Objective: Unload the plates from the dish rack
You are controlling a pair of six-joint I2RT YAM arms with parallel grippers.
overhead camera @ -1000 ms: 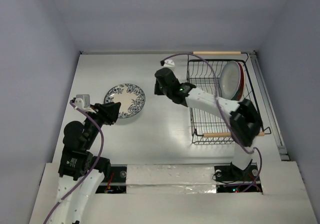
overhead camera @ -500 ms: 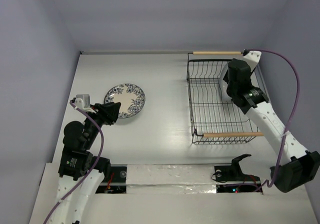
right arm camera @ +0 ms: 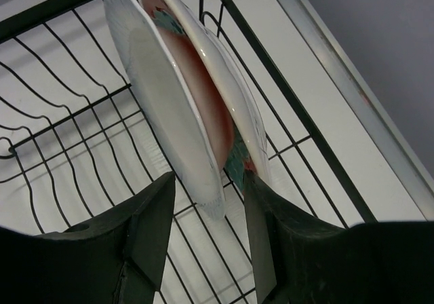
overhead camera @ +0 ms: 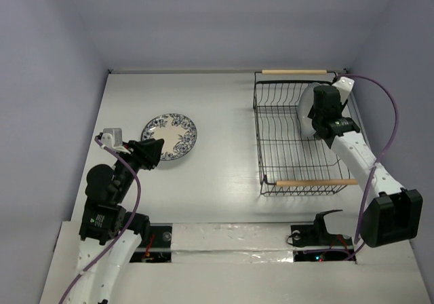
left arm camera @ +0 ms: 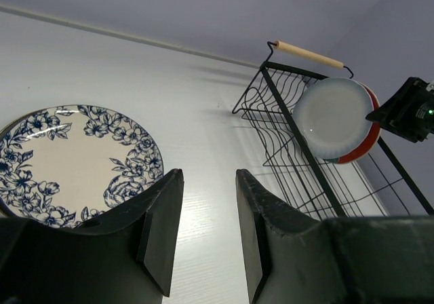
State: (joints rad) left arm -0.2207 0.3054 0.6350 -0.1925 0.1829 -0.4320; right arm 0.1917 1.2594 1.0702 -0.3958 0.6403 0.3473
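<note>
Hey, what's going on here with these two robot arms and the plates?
The robot is emptying a black wire dish rack. A white plate with blue flowers already lies on the white table near the left gripper, which is open and empty. The right gripper is at the rack, jaws open at the lower edge of a plain pale plate standing beside a red plate.

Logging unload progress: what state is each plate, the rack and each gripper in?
White plate with blue floral pattern: lying flat on the table.
Plain pale plate: standing in the rack.
Red plate: standing right behind it.
Black wire dish rack: holds two plates.
Left gripper: open, empty.
Right gripper: open, straddling the pale plate's rim.
</note>
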